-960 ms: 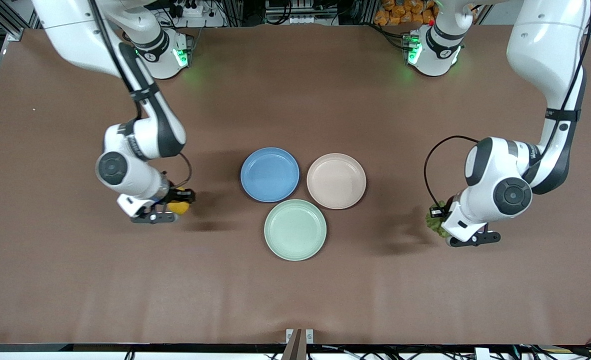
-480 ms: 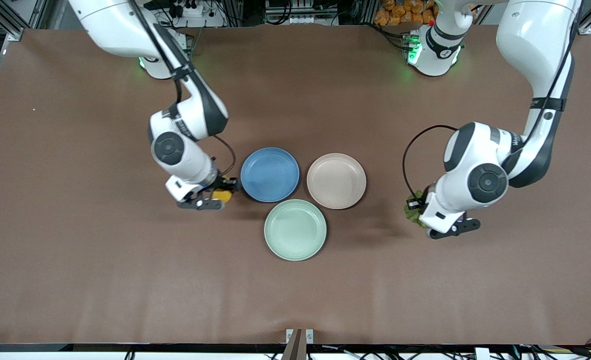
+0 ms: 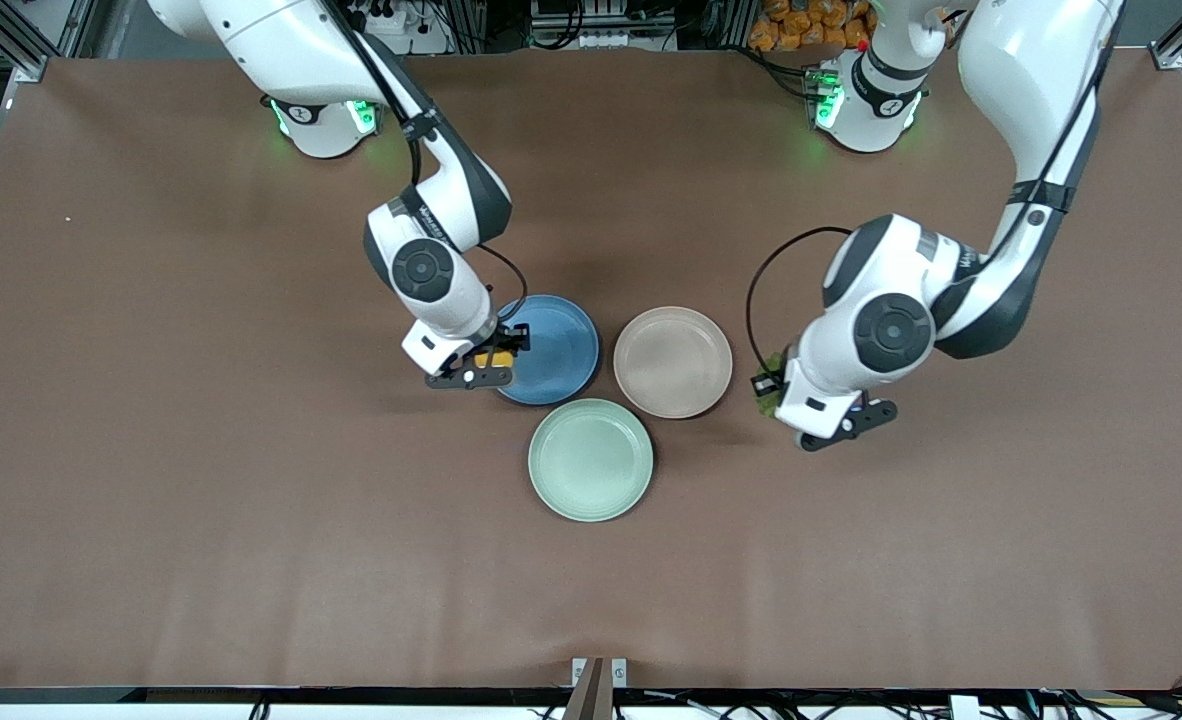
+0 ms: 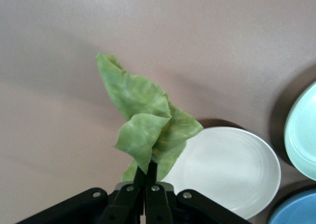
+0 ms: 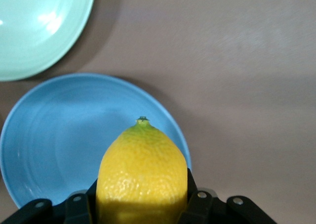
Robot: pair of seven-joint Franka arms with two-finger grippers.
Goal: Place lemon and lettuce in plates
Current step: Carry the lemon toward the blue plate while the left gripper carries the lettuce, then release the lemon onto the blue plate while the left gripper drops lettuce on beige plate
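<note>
Two white Franka arms carry food above a brown table toward a cluster of three round shallow plastic plates, with the pale mint-green plate as the fixed landmark nearest the front camera. The right gripper is clamped on the small oval yellow lemon with a dimpled rind and hangs over the rim of the blue plastic plate, which lies just beside the mint-green plate, farther from the camera and toward the right arm's end. The left gripper is pinched shut on the stem of the wrinkly green lettuce leaf, over bare table just beside the pale beige-pink plastic plate, which sits next to the mint-green plate, farther from the camera and toward the left arm's end. Judging from these views, neither item is centred yet: the lemon is best carried on to the middle of the blue plate and lowered close before release, since a round fruit let go at the edge is likely to roll off. The limp leaf dangles below the fingers, so the left gripper probably needs to travel fully over the beige-pink plate and descend until the leaf touches down.
</note>
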